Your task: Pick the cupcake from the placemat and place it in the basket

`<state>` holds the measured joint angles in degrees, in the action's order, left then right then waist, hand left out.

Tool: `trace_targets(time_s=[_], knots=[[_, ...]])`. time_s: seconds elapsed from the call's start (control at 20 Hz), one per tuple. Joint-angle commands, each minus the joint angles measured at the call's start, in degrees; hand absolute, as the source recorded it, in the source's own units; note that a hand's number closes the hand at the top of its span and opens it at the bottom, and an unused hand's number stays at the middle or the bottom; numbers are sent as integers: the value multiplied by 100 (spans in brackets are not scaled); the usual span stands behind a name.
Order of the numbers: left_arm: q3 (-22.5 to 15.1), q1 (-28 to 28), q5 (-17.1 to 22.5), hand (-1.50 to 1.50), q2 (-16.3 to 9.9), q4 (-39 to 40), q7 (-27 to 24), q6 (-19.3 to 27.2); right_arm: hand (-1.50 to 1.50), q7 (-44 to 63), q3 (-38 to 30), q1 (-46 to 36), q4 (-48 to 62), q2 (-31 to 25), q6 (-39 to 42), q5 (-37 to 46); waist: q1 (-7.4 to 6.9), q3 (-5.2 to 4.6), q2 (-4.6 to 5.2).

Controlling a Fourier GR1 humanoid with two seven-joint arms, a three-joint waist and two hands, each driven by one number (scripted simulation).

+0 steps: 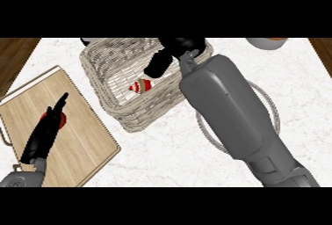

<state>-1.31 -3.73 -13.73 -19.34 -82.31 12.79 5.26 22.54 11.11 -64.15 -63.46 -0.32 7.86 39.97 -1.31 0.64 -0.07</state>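
Two hands face you. Nearest, your left hand lies straight-fingered over the wooden board, beside a red object. Further off, your right hand hangs relaxed and empty over the basket, where the cupcake sits inside.
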Motion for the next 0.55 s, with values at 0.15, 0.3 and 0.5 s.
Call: trace_targets(time_s=[0.15, 0.3, 0.5], knots=[[-144, 216, 8, 0, 238, -7, 388, -108, -150, 131, -212, 27, 194, 31, -1428, -423, -18, -62, 19], [74, 38, 172, 0, 141, 262, 225, -244, -150, 223, -576, -79, 477, 31, -1751, -713, 5, -66, 38], [252, 309, 255, 0, -34, 241, 8, -368, -150, 568, -1160, -8, 541, -250, -1720, -677, 86, -67, 10]])
